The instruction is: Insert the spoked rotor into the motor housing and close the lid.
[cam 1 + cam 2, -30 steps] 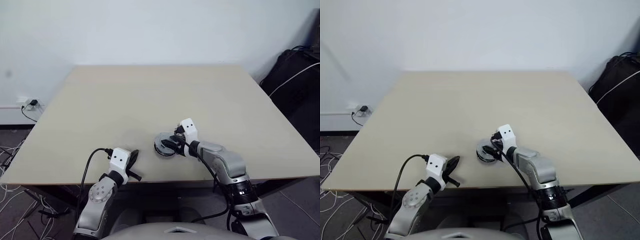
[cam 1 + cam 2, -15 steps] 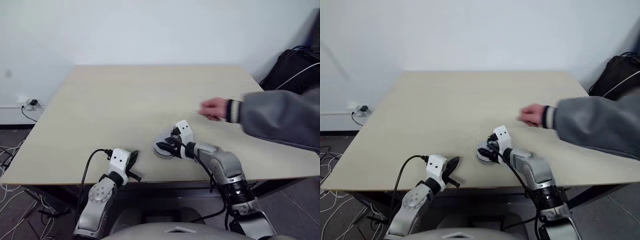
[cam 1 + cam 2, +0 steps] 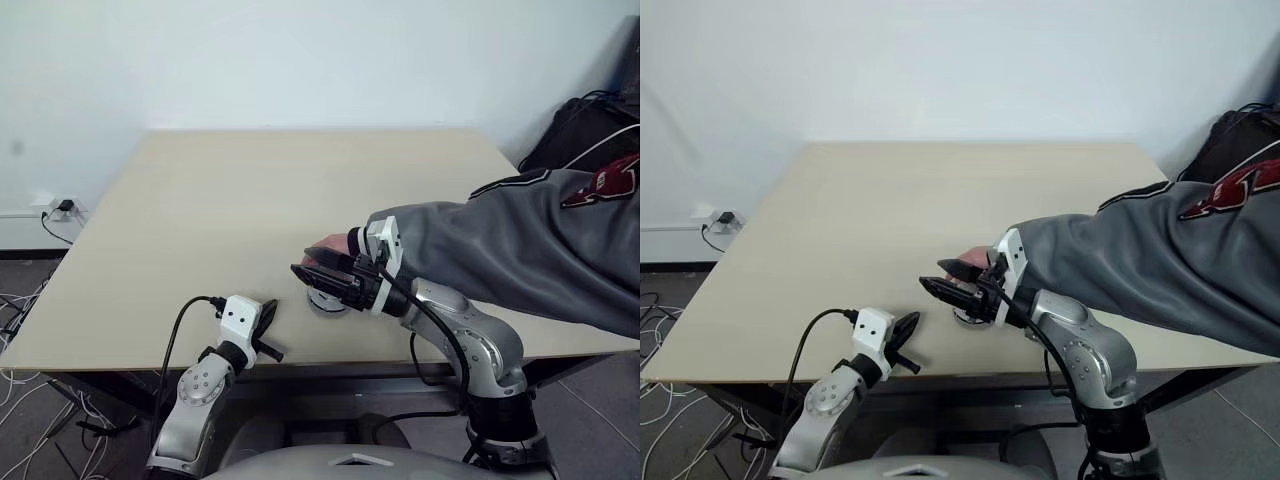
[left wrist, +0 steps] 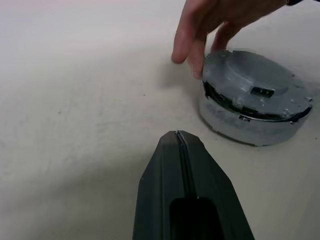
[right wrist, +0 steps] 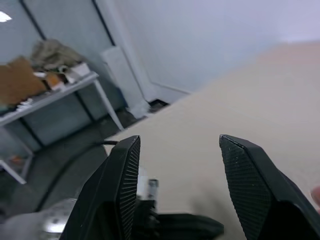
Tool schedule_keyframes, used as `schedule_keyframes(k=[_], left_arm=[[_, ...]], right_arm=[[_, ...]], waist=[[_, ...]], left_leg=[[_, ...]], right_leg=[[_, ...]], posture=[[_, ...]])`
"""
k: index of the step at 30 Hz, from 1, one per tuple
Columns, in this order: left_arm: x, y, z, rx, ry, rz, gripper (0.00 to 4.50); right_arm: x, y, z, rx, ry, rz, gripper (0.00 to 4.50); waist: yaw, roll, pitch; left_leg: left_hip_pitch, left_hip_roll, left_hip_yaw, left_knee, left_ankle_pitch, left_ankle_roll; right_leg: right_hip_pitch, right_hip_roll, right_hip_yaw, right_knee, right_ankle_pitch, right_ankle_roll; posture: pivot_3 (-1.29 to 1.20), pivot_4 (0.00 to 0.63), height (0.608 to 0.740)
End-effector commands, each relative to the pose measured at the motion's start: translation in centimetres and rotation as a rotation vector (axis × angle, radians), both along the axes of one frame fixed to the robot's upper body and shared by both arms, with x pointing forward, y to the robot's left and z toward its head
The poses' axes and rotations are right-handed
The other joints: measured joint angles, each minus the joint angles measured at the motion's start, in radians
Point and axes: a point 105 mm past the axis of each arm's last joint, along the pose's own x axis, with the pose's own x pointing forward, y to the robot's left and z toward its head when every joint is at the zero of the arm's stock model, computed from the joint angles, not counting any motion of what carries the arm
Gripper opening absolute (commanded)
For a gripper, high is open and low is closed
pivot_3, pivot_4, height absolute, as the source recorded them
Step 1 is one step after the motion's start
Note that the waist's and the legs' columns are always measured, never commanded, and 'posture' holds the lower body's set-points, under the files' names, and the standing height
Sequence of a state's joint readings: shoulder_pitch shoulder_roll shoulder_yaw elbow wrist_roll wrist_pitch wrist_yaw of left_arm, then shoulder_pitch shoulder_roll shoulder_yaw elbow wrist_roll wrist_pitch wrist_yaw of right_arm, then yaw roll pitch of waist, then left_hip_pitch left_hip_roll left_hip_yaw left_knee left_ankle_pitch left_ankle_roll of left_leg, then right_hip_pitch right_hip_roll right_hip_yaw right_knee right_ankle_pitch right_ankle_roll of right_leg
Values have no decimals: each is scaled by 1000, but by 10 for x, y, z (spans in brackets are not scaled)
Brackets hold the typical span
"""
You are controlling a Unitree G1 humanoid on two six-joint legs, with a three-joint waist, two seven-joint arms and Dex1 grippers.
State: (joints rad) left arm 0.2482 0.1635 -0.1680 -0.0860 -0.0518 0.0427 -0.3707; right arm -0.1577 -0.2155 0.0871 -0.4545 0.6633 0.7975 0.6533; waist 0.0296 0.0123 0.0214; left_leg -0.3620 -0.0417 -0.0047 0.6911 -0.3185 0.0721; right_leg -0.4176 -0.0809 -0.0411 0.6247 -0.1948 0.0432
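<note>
A round grey motor housing [image 4: 250,125] stands on the table with the grey lid [image 4: 247,82] lying on top of it; a dark seam shows along the lid's near edge. The spoked rotor is hidden. A person's hand [image 4: 210,25] reaches in from the right and its fingertips touch the lid's rim. My right gripper [image 3: 302,260] hovers well above the housing [image 3: 322,302], level and open, with nothing between its fingers [image 5: 122,185]. To the left of the housing, my left gripper [image 3: 268,312] rests shut and empty near the table's front edge, its fingertips [image 4: 179,140] pointing toward the housing.
The person's grey sleeve [image 3: 500,245] lies across the right half of the table [image 3: 250,200]. A black bag [image 3: 590,130] sits off the table at the back right. A cable [image 3: 180,325] trails from my left wrist over the front edge.
My right gripper has lifted off the housing and swung up to level, still open. A person's arm came in from the right and reached the lid. My left arm stayed still.
</note>
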Motion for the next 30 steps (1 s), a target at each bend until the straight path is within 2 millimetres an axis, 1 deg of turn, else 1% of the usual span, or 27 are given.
schedule_keyframes(k=[1, 30], left_arm=[[6, -4, 14, -17, -51, -14, 0], [6, -5, 14, -19, -51, -13, 0]], right_arm=[[-2, 0, 15, 35, -51, 11, 2675], [1, -1, 11, 0, -46, 8, 2675]], waist=[[1, 0, 0], [5, -1, 0]], left_leg=[[0, 0, 0, 0, 0, 0], [0, 0, 0, 0, 0, 0]], right_leg=[[0, 0, 0, 0, 0, 0], [0, -1, 0, 0, 0, -1]], posture=[[0, 0, 740], [0, 0, 740]])
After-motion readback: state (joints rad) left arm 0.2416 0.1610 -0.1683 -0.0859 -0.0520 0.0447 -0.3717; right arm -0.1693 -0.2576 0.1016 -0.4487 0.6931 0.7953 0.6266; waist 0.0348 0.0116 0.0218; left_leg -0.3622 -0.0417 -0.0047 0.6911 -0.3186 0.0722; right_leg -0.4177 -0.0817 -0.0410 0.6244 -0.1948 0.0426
